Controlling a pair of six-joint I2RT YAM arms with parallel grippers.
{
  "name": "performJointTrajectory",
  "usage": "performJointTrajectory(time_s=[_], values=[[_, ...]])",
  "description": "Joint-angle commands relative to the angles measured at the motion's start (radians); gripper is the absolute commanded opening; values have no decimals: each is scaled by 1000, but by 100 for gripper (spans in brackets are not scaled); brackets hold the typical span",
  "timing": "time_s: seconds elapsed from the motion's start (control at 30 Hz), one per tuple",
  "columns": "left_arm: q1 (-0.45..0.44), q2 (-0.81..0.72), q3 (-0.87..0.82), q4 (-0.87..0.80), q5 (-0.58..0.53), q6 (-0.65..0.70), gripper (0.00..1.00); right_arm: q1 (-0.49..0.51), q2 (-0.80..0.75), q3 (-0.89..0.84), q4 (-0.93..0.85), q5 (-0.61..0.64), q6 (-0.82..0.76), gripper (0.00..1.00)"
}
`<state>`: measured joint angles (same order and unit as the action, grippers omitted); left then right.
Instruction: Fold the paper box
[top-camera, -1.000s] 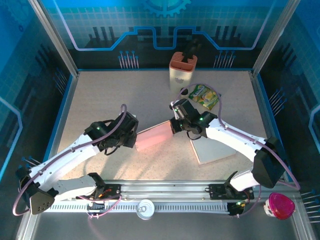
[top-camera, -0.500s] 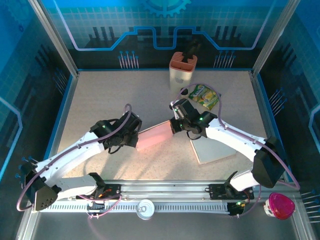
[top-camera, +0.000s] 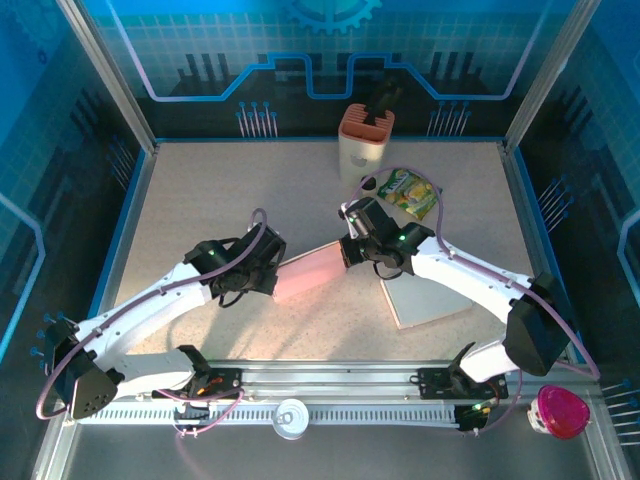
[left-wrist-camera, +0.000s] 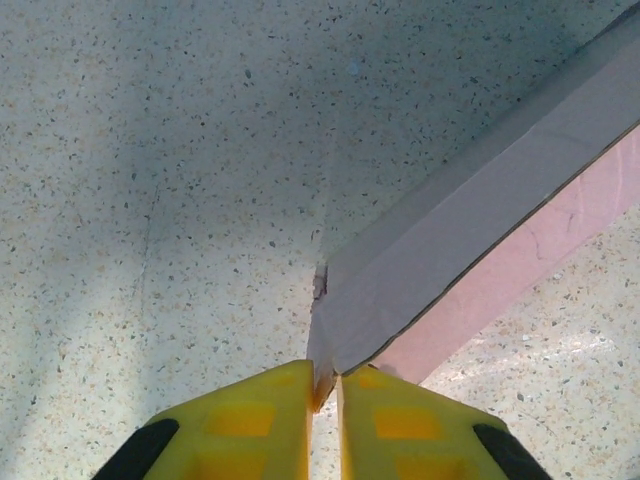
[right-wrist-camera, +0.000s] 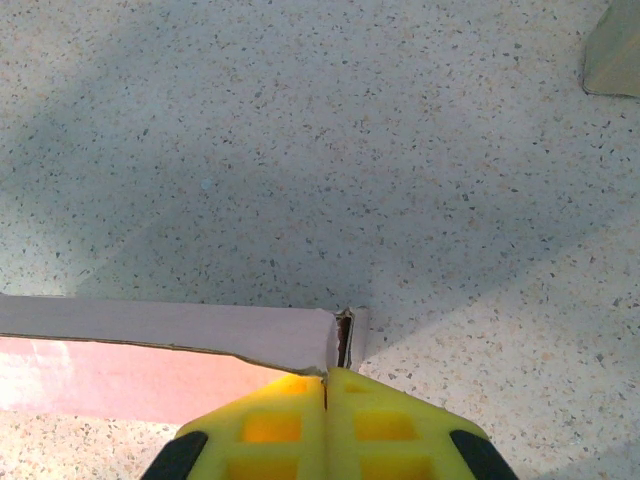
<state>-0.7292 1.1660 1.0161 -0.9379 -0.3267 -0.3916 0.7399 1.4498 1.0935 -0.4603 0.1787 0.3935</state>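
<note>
The pink paper box (top-camera: 308, 272) lies partly folded at the middle of the table, between the two arms. My left gripper (top-camera: 268, 282) is shut on the box's left corner; in the left wrist view the yellow fingers (left-wrist-camera: 250, 425) pinch the cardboard corner (left-wrist-camera: 322, 375), and a raised wall (left-wrist-camera: 470, 210) runs off to the upper right. My right gripper (top-camera: 347, 252) is shut on the box's right corner; in the right wrist view its yellow fingers (right-wrist-camera: 370, 420) clamp the corner (right-wrist-camera: 340, 350) where the upright wall (right-wrist-camera: 170, 330) ends.
A flat cardboard sheet (top-camera: 425, 295) lies under the right arm. A green snack bag (top-camera: 408, 192) and an orange-and-white holder (top-camera: 365, 135) sit at the back. A pink lidded cup (top-camera: 558, 410) and a round tin (top-camera: 291, 416) rest off the table's front.
The left arm has shifted slightly right and forward toward the box's left corner. The right arm and the box have held still.
</note>
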Motion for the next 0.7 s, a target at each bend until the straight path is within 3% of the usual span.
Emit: performJointTrajectory(time_s=[0.0,0.27,0.67], values=[[8,11,-10,2,-30,2,12,16,4,17,-26,-10,15,0],[8,12,-11,33,-8,-42,1,17,7,14,-22,-14,19,0],[8,16,11,71,64,-192,0,32,9,9,-18,-5,30,0]])
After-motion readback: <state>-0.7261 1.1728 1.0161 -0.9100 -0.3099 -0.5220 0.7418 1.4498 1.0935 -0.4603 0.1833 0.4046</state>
